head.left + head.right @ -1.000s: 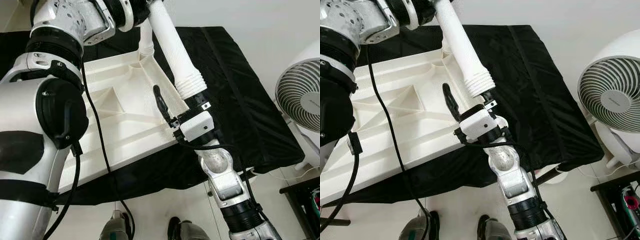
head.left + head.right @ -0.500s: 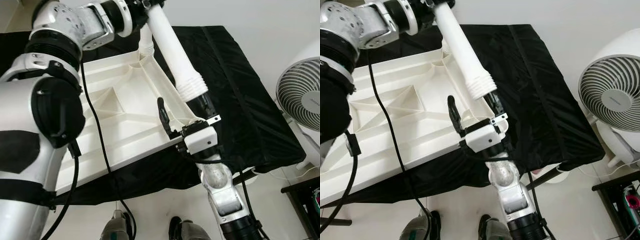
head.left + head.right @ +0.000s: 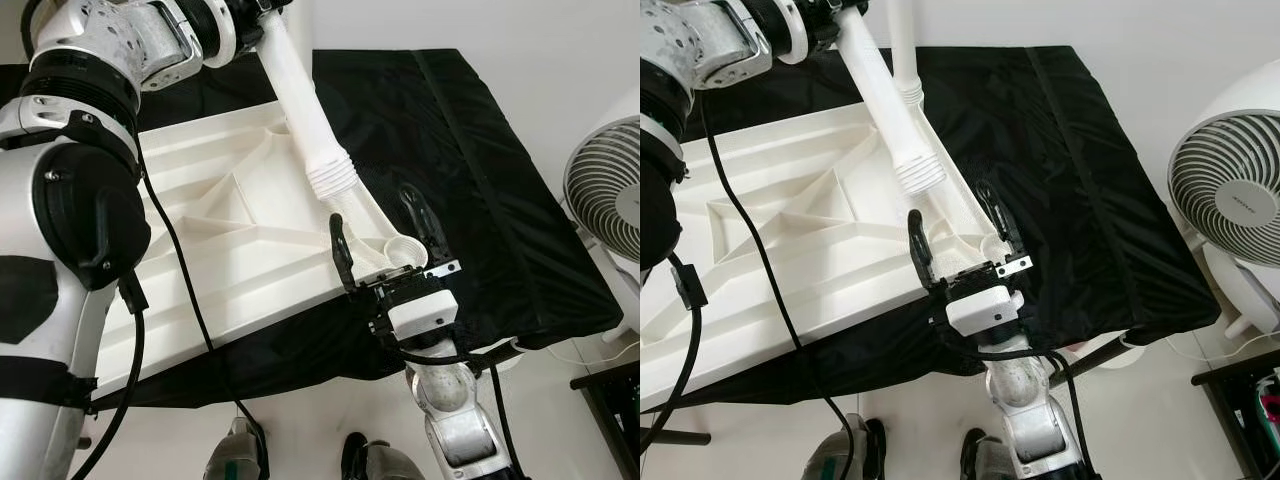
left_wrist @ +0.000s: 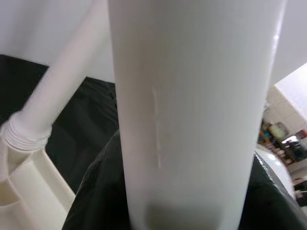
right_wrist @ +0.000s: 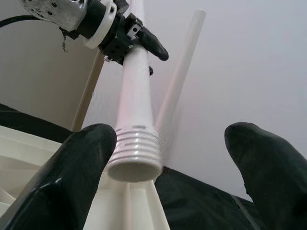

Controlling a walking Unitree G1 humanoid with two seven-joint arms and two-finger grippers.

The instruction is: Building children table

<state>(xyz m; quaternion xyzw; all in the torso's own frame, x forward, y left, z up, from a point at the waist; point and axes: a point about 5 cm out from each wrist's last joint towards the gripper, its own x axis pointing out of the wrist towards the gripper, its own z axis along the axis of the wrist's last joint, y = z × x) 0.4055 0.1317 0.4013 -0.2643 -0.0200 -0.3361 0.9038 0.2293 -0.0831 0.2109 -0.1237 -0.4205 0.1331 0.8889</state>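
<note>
At the bottom of the frame stand the robot's feet (image 3: 235, 462) on a pale floor (image 3: 310, 420). Just above them the right pincer (image 3: 385, 228) reaches up at the near corner of the tabletop (image 3: 230, 260), its two black fingers (image 3: 341, 250) spread wide with nothing between them — they stand on either side of the round corner socket (image 3: 402, 250).

The tabletop is a white plastic panel lying upside down, ribs up, across the centre and left of the frame on a surface draped in black cloth (image 3: 480, 200); its near edge hangs over the front of that surface.

Above the socket, slanting from centre to upper left, is a white table leg (image 3: 305, 110) with a ridged end (image 3: 331, 180). That end hangs in the air just above the tabletop's right rim, short of the socket. The left pincer (image 3: 830, 15) grips the leg's far end at the top left of the frame, fingers closed around it; the left wrist view looks straight down the leg's smooth white side (image 4: 192, 120).

Farther back a second leg (image 3: 902, 50) stands upright in the tabletop's far corner. At the right edge — beyond the cloth — sits a white fan (image 3: 1230, 200).
</note>
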